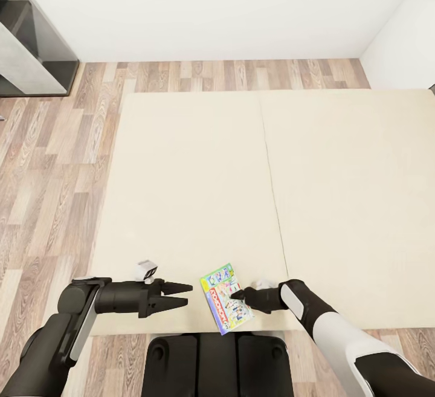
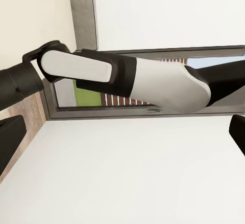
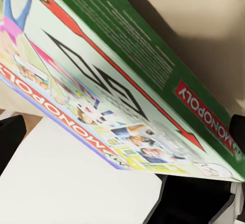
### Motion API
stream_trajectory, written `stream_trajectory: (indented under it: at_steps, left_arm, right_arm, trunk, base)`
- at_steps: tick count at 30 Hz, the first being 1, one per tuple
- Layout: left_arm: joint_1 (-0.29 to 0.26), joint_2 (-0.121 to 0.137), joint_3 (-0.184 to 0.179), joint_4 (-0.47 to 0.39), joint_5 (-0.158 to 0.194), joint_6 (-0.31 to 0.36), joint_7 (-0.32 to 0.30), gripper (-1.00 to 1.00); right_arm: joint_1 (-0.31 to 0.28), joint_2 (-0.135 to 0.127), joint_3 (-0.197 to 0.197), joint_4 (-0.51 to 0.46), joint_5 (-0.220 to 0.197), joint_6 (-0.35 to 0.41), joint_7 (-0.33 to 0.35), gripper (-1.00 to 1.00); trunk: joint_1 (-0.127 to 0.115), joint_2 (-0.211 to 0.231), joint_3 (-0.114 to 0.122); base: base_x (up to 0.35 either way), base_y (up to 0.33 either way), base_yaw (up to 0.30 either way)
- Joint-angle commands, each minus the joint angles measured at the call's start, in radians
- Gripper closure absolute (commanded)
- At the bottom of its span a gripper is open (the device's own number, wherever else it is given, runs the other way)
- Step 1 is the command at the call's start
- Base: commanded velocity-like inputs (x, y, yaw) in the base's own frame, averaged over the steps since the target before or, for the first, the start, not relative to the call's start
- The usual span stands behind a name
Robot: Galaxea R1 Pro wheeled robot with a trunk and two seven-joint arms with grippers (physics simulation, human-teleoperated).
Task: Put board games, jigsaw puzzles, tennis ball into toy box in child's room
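Observation:
One board game (image 1: 226, 298), a green-edged Monopoly box with a red banner, lies at the near edge of the bed (image 1: 199, 191), on its beige mattress. My right gripper (image 1: 238, 294) sits at the box's right edge. In the right wrist view the box (image 3: 102, 96) is very close and tilted, spanning the space between the two spread fingers (image 3: 10, 139), so this gripper (image 3: 122, 134) is open. My left gripper (image 1: 188, 295) hovers a little to the left of the box, pointing at it, open with nothing between its fingers. The left wrist view looks past the left gripper (image 2: 122, 139) at my right forearm (image 2: 153, 81).
The mattress is in two sections with a seam (image 1: 272, 191) down the middle. Wood-plank floor (image 1: 54, 173) runs along the bed's left side and far end. A dark shelf unit (image 1: 30, 46) stands at the far left against the white wall. My base (image 1: 217, 364) is against the bed's near edge.

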Motion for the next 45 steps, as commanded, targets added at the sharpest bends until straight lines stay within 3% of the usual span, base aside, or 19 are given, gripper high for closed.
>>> stream_trajectory:
  at_steps: [1, 25, 45]
  left_arm:
    - [0.000, 0.000, 0.000, 0.000, 0.000, 0.011, -0.004, -1.00]
    - [0.000, 0.000, -0.001, 0.000, -0.001, 0.011, -0.004, -1.00]
    - [0.000, 0.000, 0.000, 0.000, -0.001, 0.011, -0.004, -1.00]
  right_arm:
    - [0.000, -0.001, 0.004, -0.001, 0.000, 0.003, 0.003, -1.00]
    - [-0.001, -0.011, 0.004, -0.002, -0.008, 0.003, 0.005, -1.00]
    - [-0.001, -0.006, 0.007, 0.000, 0.003, -0.033, 0.006, -1.00]
  trunk:
    - [0.001, -0.001, -0.001]
    - [0.001, -0.001, -0.022]
    - [0.001, -0.001, -0.023]
  base:
    - [0.000, 0.000, 0.000]
    - [0.000, 0.000, 0.000]
    - [0.000, 0.000, 0.000]
